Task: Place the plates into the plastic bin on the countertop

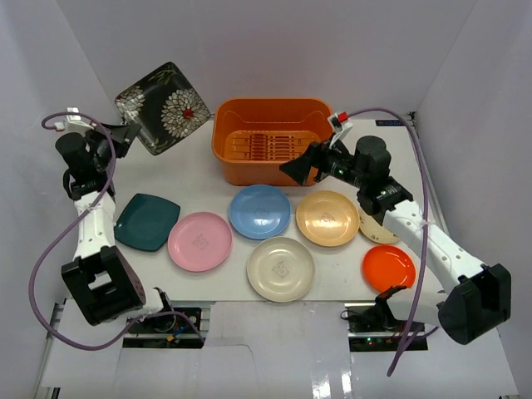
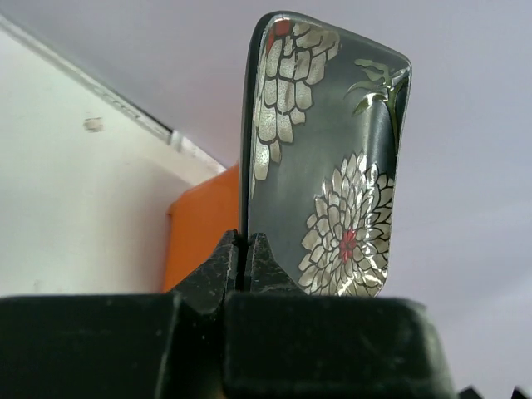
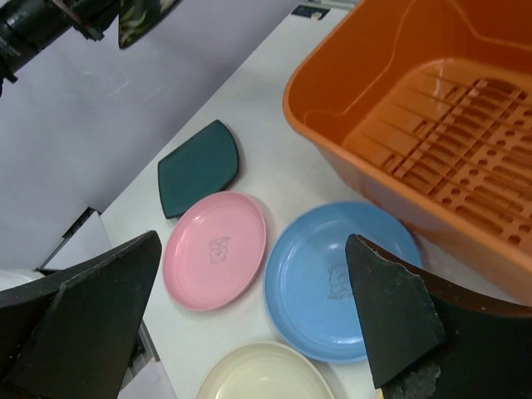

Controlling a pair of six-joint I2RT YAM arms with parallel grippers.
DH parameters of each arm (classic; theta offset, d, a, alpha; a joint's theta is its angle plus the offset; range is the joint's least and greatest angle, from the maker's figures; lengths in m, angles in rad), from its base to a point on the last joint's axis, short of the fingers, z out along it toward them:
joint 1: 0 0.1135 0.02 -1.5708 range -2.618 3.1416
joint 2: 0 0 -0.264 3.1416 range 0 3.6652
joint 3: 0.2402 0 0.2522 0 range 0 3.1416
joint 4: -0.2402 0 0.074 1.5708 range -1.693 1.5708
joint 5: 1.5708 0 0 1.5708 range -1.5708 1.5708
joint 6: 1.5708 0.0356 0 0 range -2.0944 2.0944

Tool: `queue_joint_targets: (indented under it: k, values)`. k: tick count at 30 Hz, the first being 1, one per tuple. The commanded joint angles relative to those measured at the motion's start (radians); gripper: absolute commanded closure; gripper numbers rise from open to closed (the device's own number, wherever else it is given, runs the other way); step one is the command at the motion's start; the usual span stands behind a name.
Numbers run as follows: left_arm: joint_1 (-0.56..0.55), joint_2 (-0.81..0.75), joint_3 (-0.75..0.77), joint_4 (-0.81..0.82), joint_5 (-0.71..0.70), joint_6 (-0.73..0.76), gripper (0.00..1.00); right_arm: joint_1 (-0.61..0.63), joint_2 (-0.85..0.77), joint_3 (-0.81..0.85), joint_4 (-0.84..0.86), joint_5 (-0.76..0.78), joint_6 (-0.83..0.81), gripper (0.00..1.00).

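Note:
My left gripper [image 1: 125, 131] [image 2: 244, 249] is shut on the edge of a black square plate with a flower pattern [image 1: 162, 106] [image 2: 324, 150], held up in the air left of the orange bin [image 1: 272, 105] [image 3: 332, 125]. The bin is empty. On the countertop [image 1: 208, 179] lie the dark teal [image 1: 146, 220], pink [image 1: 199, 241], light blue [image 1: 259, 211], cream [image 1: 281, 268], tan [image 1: 327, 218] and orange [image 1: 388, 267] plates. A small beige plate [image 1: 374, 230] is half hidden under my right arm. My right gripper [image 1: 298, 170] [image 3: 253, 241] is open and empty, above the blue plate [image 3: 324, 278] by the bin's front right corner.
White walls close in the left, back and right. A purple cable [image 1: 50, 249] loops beside my left arm and another [image 1: 424, 208] beside my right arm. Black mounts and wiring [image 1: 166, 320] sit at the near edge.

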Motion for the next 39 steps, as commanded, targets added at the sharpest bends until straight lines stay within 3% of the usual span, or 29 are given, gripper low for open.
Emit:
queue_joint_targets:
  k: [1,4,10,14,17,19,27,29,30,32,33,35,37,39]
  values:
    - [-0.106,-0.085,0.052,0.013,0.074,-0.007,1.0,0.005,0.047,0.168,-0.046,0.022,-0.032,0.02]
    - [-0.209,-0.133,0.03,-0.063,0.082,0.053,1.0,0.005,0.12,0.325,-0.108,0.02,-0.065,0.05]
    - [-0.289,-0.173,-0.045,-0.064,0.14,0.018,1.0,0.007,0.28,0.527,-0.245,-0.003,-0.124,0.1]
    - [-0.338,-0.162,-0.025,-0.041,0.179,-0.003,1.0,0.01,0.349,0.54,-0.263,0.005,-0.13,0.09]
    - [-0.373,-0.167,-0.02,-0.034,0.18,0.004,1.0,0.013,0.355,0.518,-0.252,0.008,-0.119,0.01]
    - [-0.392,-0.164,-0.025,-0.031,0.183,0.006,1.0,0.016,0.349,0.483,-0.197,-0.017,-0.101,0.11]
    - [-0.422,-0.157,-0.052,-0.011,0.191,0.007,1.0,0.031,0.386,0.478,-0.134,-0.026,-0.047,0.13]
    - [-0.425,-0.154,-0.062,0.028,0.203,-0.003,1.0,0.037,0.413,0.475,-0.121,-0.004,-0.038,0.21]
    - [-0.46,-0.153,-0.065,0.041,0.215,-0.02,1.0,0.04,0.424,0.466,-0.113,0.008,-0.027,0.37]
    - [-0.464,-0.154,-0.071,0.056,0.217,-0.026,1.0,0.047,0.429,0.454,-0.073,0.008,0.0,0.53]
    - [-0.465,-0.156,-0.072,0.058,0.216,-0.025,1.0,0.05,0.423,0.428,-0.049,0.025,0.008,0.71]
    - [-0.465,-0.165,-0.079,0.061,0.212,-0.023,0.97,0.051,0.403,0.408,0.008,0.06,0.037,0.89]
    - [-0.467,-0.18,-0.077,0.064,0.232,-0.008,0.86,0.051,0.392,0.388,0.05,0.089,0.062,0.92]
    - [-0.467,-0.209,-0.071,0.065,0.252,0.01,0.6,0.05,0.393,0.391,0.1,0.094,0.108,0.92]
